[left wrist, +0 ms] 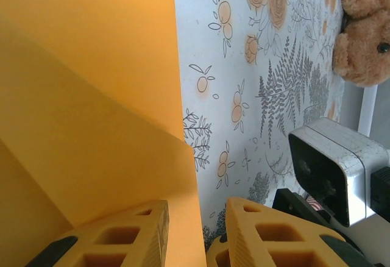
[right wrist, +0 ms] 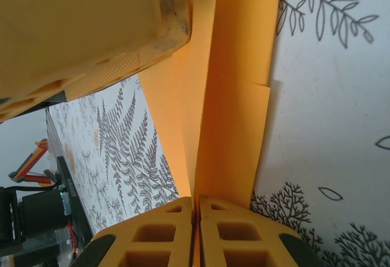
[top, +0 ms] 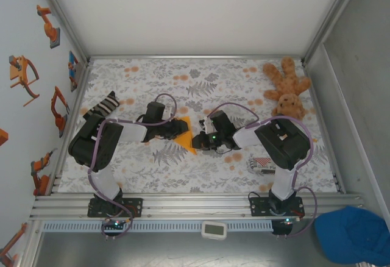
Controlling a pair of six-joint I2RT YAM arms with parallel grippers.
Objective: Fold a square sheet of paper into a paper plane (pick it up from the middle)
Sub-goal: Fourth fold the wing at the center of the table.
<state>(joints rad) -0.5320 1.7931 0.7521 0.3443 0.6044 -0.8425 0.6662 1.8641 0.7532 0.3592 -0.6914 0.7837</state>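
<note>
The square sheet of paper [top: 187,138] is bright orange, folded into layers, and lies mid-table between the two arms. My left gripper [top: 175,128] comes at it from the left. In the left wrist view the left gripper [left wrist: 196,233] is open, and the paper [left wrist: 91,108] has its right edge running down through the gap. My right gripper [top: 200,139] meets the sheet from the right. In the right wrist view the right gripper [right wrist: 196,215] is shut on a raised fold of the paper [right wrist: 234,127]. One left finger [right wrist: 91,29] presses on the sheet just above.
A brown plush teddy [top: 287,90] lies at the back right corner. A red-and-white striped packet [top: 263,166] sits by the right arm's base. A black-and-white striped object [top: 103,103] lies at the left edge. Metal frame rails border the flowered mat [top: 183,169].
</note>
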